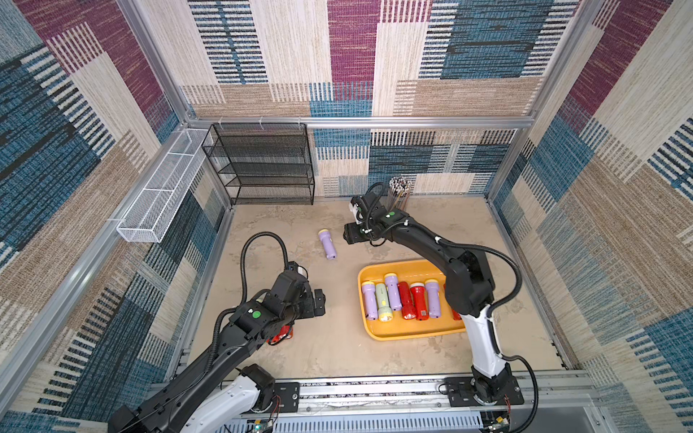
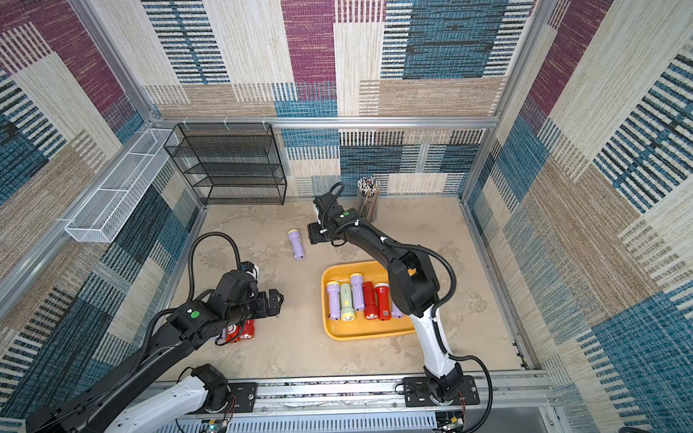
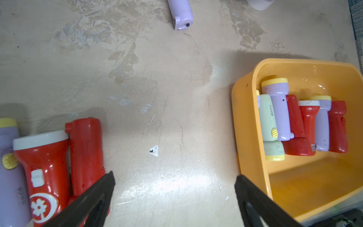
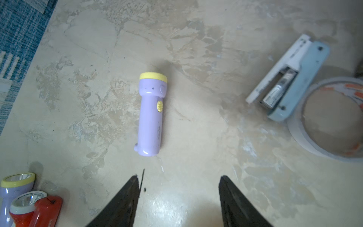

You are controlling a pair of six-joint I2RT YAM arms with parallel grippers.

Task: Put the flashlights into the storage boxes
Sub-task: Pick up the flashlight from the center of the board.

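Flashlights (image 3: 277, 110) are lying in three places on your tabletop (image 1: 337, 356). Seven are resting side by side in the yellow-orange tray (image 1: 408, 331): lilac ones, red ones and one pale green flashlight (image 1: 383, 301). A lone lilac flashlight (image 1: 327, 244) is lying flat in the open, apart from the tray. Two red flashlights (image 3: 41, 163) and another lilac one are sitting packed side by side under your left arm (image 1: 232, 337). Your left jaws are standing wide apart over bare tabletop between that cluster and the tray, gripping nothing. Your right jaws are also standing apart, hovering near the lone lilac flashlight, which is lying ahead of them, not between them.
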